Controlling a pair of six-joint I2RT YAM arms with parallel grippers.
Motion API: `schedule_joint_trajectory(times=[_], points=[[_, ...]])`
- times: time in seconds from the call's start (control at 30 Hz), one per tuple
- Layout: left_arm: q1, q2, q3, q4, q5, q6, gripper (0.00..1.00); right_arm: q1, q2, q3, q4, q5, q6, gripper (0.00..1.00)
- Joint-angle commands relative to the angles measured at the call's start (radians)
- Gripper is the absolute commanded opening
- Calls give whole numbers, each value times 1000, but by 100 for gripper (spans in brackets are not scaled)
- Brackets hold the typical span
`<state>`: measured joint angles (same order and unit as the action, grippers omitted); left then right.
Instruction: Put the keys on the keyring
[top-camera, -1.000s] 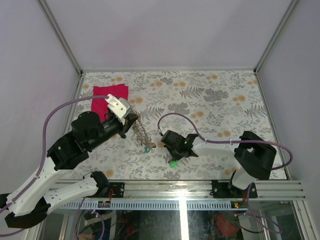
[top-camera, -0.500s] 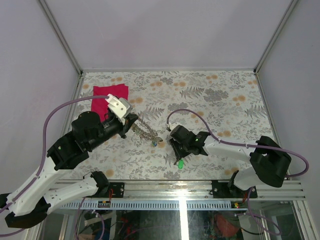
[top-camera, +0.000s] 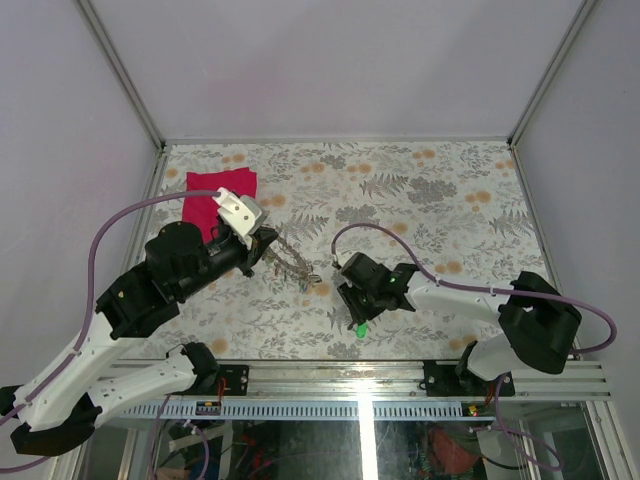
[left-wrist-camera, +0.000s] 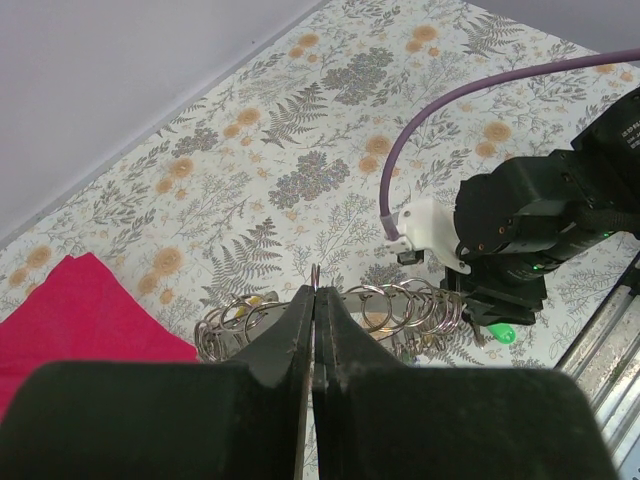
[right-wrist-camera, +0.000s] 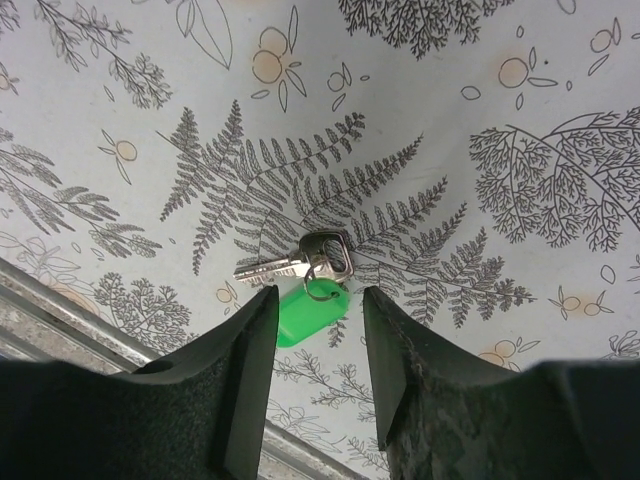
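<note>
Right end effector (right-wrist-camera: 318, 312): fingers spread, holding nothing. Silver key with green plastic tag (right-wrist-camera: 305, 265) lies flat on floral tabletop (right-wrist-camera: 480, 90) directly beneath, blade axis running finger to finger. Descend straight, your nearer arm. Left end effector (left-wrist-camera: 313, 300), pressed together, pinches grey metal keyring (left-wrist-camera: 400, 305) further left.

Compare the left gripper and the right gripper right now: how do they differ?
The left gripper has its jaws shut on a wire loop of the keyring; the right gripper has its jaws apart and holds nothing. The left gripper's fingers press together with only that loop between them; the right gripper's gap frames a green-tagged key lying on the table below. Both have black fingers.
</note>
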<state>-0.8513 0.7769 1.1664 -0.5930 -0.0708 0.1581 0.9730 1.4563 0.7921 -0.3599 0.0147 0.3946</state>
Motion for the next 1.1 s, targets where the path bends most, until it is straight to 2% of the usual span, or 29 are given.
schedule_joint_trajectory(times=[0.0, 0.33, 0.57, 0.77, 1.0, 1.07], points=[[-4, -7, 31, 88, 8, 3, 0, 33, 41, 52, -48, 59, -44, 46], [-3, -10, 32, 88, 6, 1, 0, 76, 125, 109, -77, 127, -84, 41], [-4, -9, 33, 88, 7, 1, 0, 79, 133, 110, -71, 129, -85, 27], [-3, -6, 35, 88, 8, 3, 0, 79, 136, 107, -71, 128, -83, 25], [-3, -7, 35, 88, 11, 0, 0, 78, 90, 103, -74, 144, -76, 1], [-3, -8, 35, 88, 9, 0, 0, 79, 52, 101, -78, 152, -73, 0]])
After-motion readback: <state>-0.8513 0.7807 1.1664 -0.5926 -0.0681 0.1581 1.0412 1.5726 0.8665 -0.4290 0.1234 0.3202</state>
